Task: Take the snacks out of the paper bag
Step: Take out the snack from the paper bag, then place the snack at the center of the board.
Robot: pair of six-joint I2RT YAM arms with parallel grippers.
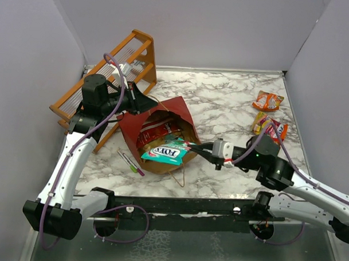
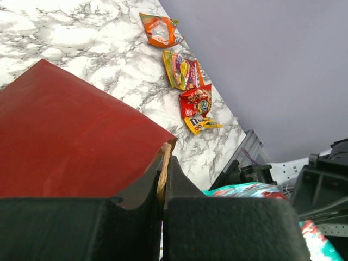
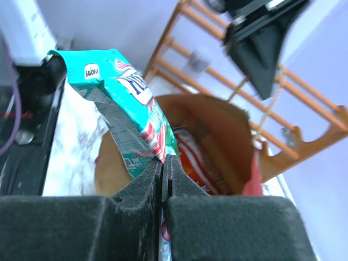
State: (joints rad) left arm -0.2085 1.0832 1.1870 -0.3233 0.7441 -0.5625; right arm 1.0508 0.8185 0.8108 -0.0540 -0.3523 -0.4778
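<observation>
Right tool [image 1: 203,150], in the overhead view, is pinching the right-hand end of the teal packet [image 1: 165,152], jaws fully shut on the foil, at the mouth of the paper bag [image 1: 131,128] in the middle of the frame. Left tool [image 1: 145,105] is clamping the bag's upper handle, closed tight on the cord. The bag is lying tilted on the table [image 1: 221,103], mouth facing the lower right, long axis running upper left to lower right. The packet is lying across the mouth, its long axis nearly left to right. As I judge it, the pull should be going straight out along the bag's axis while the left tool is anchoring the handle, so the bag is not dragging along, and then on toward the loose snacks [image 1: 269,127] at the upper right.

From the left wrist, the closed pads are meeting on the bag's kraft handle. Its red wall [image 2: 70,136] is filling the left of the frame.

From the right wrist, the foil is being squeezed between closed pads, with the packet rising toward the upper left. A red packet [image 3: 190,155] is lying inside the bag behind it.
</observation>
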